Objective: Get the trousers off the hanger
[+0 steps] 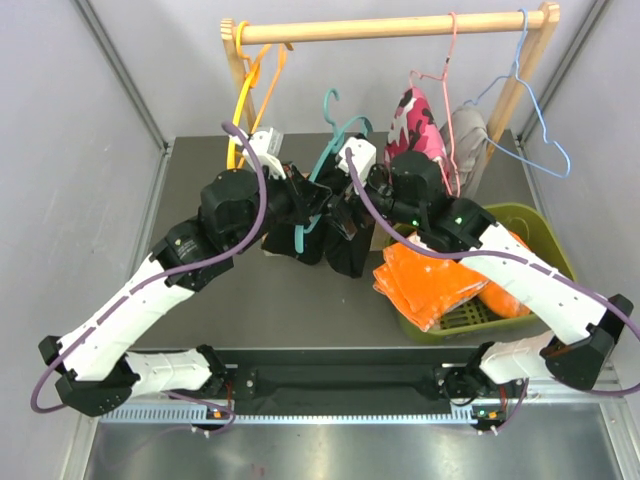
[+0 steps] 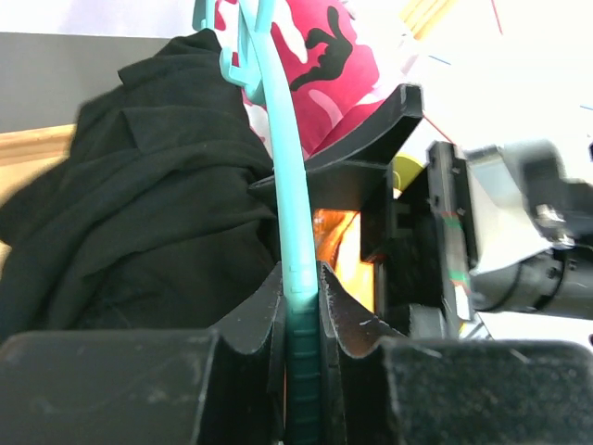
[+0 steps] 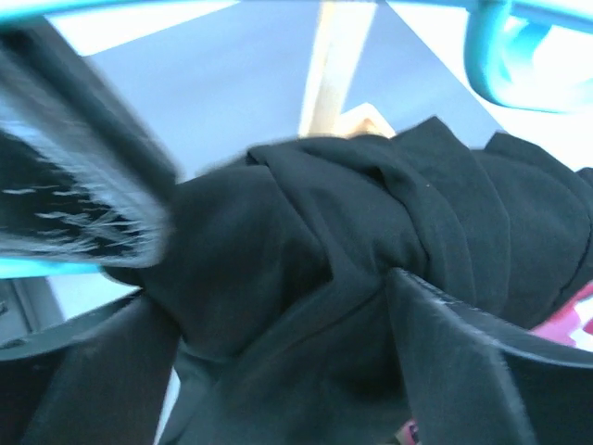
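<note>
Black trousers hang bunched on a teal hanger held above the table, off the rail. My left gripper is shut on the hanger's teal bar, with the black trousers draped to its left. My right gripper stands open, its fingers either side of a fold of black trousers. Pink camouflage trousers and grey trousers hang on the wooden rail. Orange trousers lie in the green basket.
Yellow and orange hangers hang bare at the rail's left end, and a blue hanger holds the grey trousers at its right. The rack's slanted posts stand at the back of the table. Grey walls close in both sides.
</note>
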`<state>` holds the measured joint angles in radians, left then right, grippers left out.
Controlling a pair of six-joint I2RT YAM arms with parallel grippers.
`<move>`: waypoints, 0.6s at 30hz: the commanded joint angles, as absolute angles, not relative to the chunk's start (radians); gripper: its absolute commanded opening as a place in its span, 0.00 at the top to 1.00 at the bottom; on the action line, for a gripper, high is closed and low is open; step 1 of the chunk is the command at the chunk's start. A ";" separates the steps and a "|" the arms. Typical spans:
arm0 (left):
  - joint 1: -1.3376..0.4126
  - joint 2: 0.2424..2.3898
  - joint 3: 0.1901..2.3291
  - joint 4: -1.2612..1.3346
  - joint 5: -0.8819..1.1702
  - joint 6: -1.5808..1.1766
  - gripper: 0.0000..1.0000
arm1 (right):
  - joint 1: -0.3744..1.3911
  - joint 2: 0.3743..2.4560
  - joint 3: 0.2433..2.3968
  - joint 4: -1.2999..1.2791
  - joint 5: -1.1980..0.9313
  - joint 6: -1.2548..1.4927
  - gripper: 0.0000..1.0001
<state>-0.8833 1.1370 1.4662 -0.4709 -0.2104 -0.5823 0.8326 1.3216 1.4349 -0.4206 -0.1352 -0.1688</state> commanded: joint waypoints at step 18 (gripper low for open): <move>-0.888 1.022 1.436 -0.416 -0.267 -0.535 1.00 | 0.750 1.292 1.710 -0.663 -0.385 -0.514 1.00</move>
